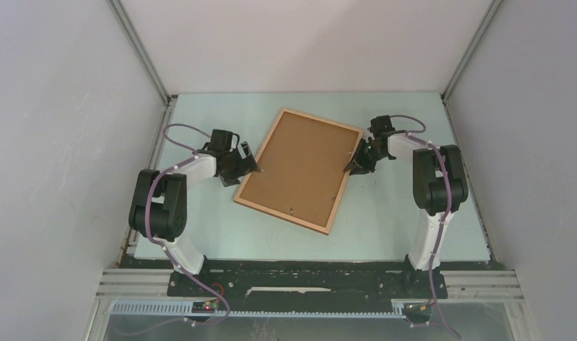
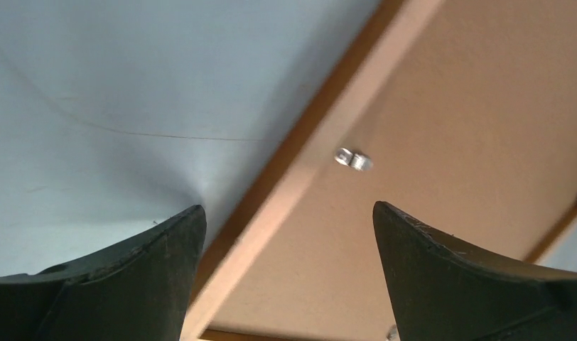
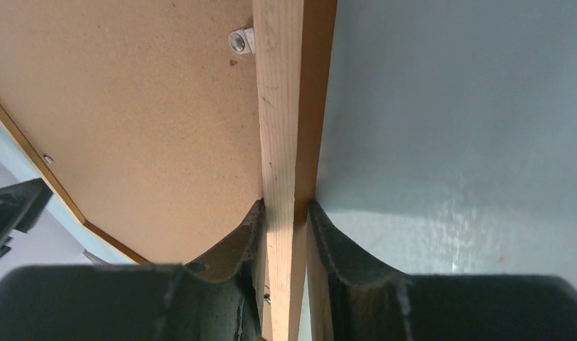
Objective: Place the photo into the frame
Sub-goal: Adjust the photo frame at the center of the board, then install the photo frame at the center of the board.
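1. The frame (image 1: 280,216) lies flat and skewed in the middle of the tabletop (image 1: 385,220), between the two arms, with its brown backing board (image 1: 300,169) facing up.
2. The right wrist view shows the right claw (image 3: 286,206) clenched on the frame's right rail. One finger (image 3: 236,241) is over the board and the other on the outer side.
3. The left wrist view shows the left claw (image 2: 287,213) spread wide and holding nothing. It straddles the frame's left rail, and whether it touches the rail cannot be told.
4. A small metal clip (image 2: 353,158) on the board shows clearly only in the wrist views.
5. Whether the photo lies under the board cannot be told.
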Motion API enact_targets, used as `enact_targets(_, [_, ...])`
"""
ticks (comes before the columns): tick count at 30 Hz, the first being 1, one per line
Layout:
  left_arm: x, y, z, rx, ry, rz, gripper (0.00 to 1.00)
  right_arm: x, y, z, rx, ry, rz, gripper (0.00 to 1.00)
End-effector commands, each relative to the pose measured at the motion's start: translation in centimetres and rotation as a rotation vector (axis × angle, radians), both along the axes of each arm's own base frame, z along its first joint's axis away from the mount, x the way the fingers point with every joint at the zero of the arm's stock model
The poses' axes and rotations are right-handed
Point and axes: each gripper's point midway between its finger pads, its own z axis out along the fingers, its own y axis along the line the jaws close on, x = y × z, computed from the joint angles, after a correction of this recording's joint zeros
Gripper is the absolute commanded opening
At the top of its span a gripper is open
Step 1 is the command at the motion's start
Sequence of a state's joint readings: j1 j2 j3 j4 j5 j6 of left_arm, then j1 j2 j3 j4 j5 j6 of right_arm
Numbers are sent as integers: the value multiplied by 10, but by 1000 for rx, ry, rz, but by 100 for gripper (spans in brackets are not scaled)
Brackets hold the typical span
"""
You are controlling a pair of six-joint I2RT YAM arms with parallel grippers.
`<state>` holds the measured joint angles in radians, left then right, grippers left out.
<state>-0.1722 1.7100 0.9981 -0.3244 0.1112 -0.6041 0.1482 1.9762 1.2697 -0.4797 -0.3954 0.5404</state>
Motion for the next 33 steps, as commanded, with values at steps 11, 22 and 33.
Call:
enact_targets(11, [-9,-42,35,46,-63,-209,90,23,12,6,91,-112,55,45])
enact_targets(22, [10,-40,26,130,-25,-283,91,2,4,6,-65,-96,41,56])
enact_targets(33, [7,-16,9,339,50,-316,89,3,8,-3,-26,-62,58,27])
